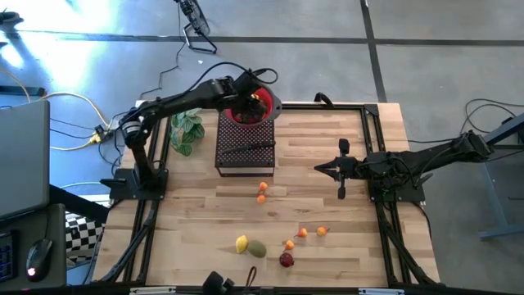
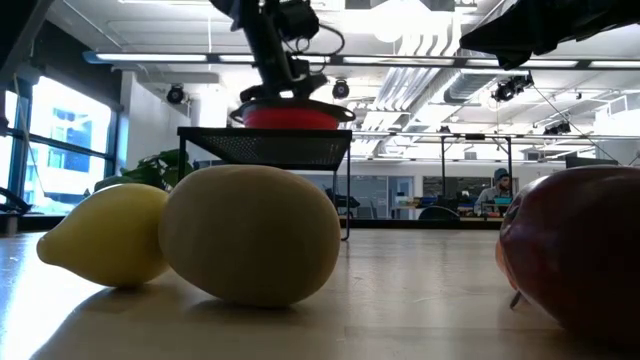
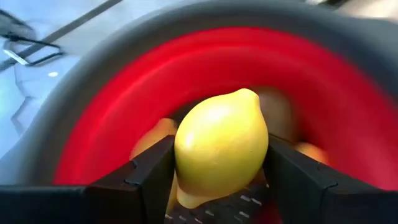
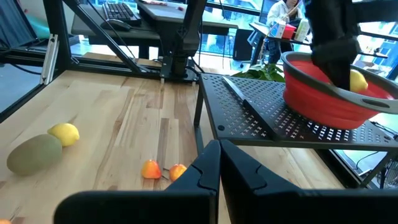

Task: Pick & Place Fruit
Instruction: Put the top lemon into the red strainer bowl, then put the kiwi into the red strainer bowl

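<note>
A red bowl stands on a black perforated stand at the table's far middle. My left gripper hangs over the bowl, shut on a yellow lemon; other fruits lie in the bowl beneath it. More fruit rests on the table: two orange ones, three more orange ones, a lemon, an olive-green one and a dark red one. My right gripper waits shut at the right, touching nothing. My left gripper pinches the lemon by its two opposite sides between its two fingers. The fingers slant downward from the table's left. The lemon is lifted clear and hangs inside the bowl's rim, above the fruit in it.
A black-handled knife lies on the stand in front of the bowl. A green leafy plant stands left of the stand. A black frame runs round the table's edges. Bare wood lies between the stand and the loose fruit.
</note>
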`<move>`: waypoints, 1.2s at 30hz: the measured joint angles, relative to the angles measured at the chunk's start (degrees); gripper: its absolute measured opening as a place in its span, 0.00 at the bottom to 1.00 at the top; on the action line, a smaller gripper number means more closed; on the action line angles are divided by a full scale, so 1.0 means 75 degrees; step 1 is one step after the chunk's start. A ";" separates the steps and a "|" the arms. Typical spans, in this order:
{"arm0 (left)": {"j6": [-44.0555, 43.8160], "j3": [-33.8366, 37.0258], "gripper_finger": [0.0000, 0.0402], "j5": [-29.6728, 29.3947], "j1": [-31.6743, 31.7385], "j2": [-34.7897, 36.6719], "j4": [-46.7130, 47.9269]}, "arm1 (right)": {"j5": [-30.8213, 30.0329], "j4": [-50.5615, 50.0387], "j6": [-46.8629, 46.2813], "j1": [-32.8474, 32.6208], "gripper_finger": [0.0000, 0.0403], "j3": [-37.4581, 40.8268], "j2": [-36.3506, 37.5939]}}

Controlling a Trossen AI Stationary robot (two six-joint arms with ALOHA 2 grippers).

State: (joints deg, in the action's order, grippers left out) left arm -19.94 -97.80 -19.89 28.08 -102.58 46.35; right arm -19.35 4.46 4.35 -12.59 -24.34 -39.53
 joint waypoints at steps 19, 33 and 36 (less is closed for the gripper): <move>0.0000 -0.0029 0.61 0.0066 0.0085 -0.0202 -0.0358 | -0.0026 -0.0002 0.0001 0.0001 0.01 0.0000 -0.0003; -0.0155 -0.0277 0.70 0.0815 0.0048 -0.0129 -0.0096 | -0.0026 -0.0002 0.0004 -0.0001 0.01 0.0000 -0.0003; -0.0175 -0.0717 0.70 0.0865 0.0029 -0.0123 0.0124 | -0.0023 -0.0002 0.0004 -0.0001 0.01 0.0000 -0.0006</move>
State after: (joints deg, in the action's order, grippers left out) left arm -21.26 -103.18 -13.41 28.30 -103.50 47.28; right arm -19.53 4.45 4.38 -12.60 -24.34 -39.57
